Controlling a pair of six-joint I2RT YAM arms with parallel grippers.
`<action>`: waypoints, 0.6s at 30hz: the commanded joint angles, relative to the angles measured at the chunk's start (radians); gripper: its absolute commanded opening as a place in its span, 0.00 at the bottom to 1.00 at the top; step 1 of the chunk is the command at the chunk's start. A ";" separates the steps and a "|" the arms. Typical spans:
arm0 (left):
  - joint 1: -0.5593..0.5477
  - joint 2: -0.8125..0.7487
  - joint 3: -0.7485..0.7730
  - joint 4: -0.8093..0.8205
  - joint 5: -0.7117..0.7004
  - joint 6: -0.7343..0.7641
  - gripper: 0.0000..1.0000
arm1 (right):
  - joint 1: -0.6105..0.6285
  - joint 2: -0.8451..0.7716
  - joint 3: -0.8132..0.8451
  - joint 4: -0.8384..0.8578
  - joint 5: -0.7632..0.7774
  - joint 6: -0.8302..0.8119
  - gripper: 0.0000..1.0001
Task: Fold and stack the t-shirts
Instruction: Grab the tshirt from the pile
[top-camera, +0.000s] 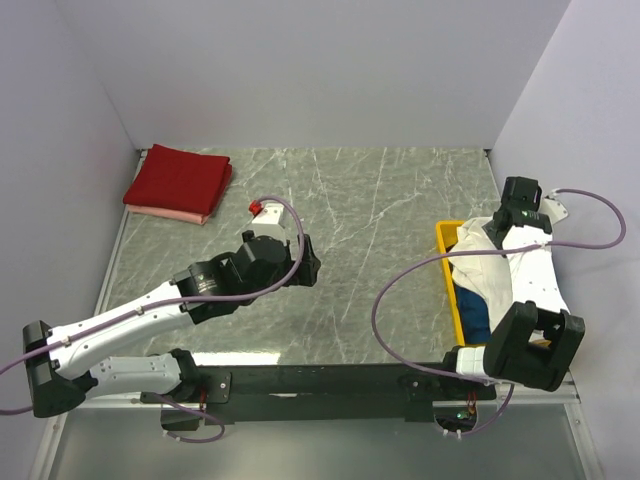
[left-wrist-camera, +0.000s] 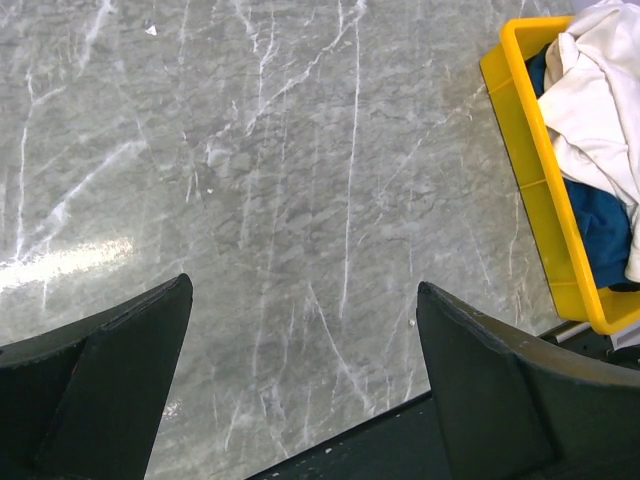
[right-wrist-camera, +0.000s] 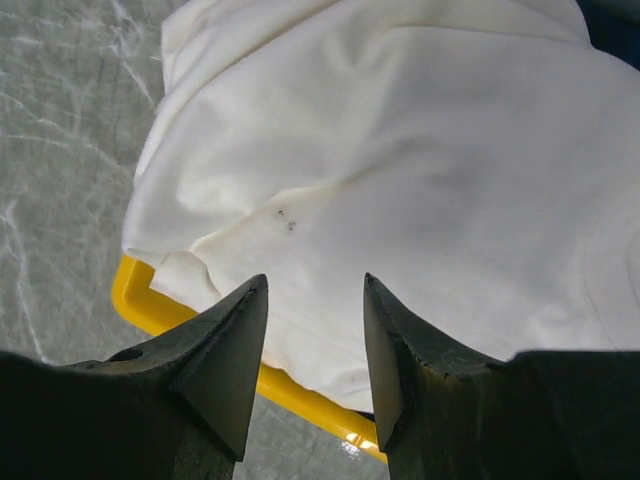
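Right gripper (right-wrist-camera: 315, 300): hovering, jaws apart, the cream t-shirt (right-wrist-camera: 400, 150) lying at its 12 o'clock.
Bin: yellow bin (right-wrist-camera: 140, 300) sitting at the table's (top-camera: 380, 200) 3 o'clock, cream t-shirt covering navy t-shirt (left-wrist-camera: 600, 220).
Left gripper (left-wrist-camera: 302, 288): hanging wide open above marble.
Stack: dark red t-shirt (top-camera: 178, 178) resting on pink t-shirt (top-camera: 170, 213), 10 o'clock.

folded dark red t-shirt (top-camera: 178, 177) on pink t-shirt (top-camera: 175, 214), far left, crumpled cream t-shirt (right-wrist-camera: 420, 150) over navy t-shirt (left-wrist-camera: 600, 225), right

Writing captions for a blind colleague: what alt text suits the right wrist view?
The right gripper, jaws parted, hangs over a crumpled cream t-shirt heaped over the rim of a yellow bin. Grey marbled table shows at left.
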 joint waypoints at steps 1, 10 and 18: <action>0.023 -0.004 0.050 -0.003 0.039 0.045 0.99 | -0.019 -0.004 -0.022 0.023 0.052 0.070 0.50; 0.043 0.027 0.041 0.029 0.085 0.039 1.00 | -0.034 0.041 -0.082 0.030 0.070 0.096 0.50; 0.046 0.050 0.044 0.032 0.096 0.031 1.00 | -0.033 0.035 -0.122 0.062 0.032 0.088 0.47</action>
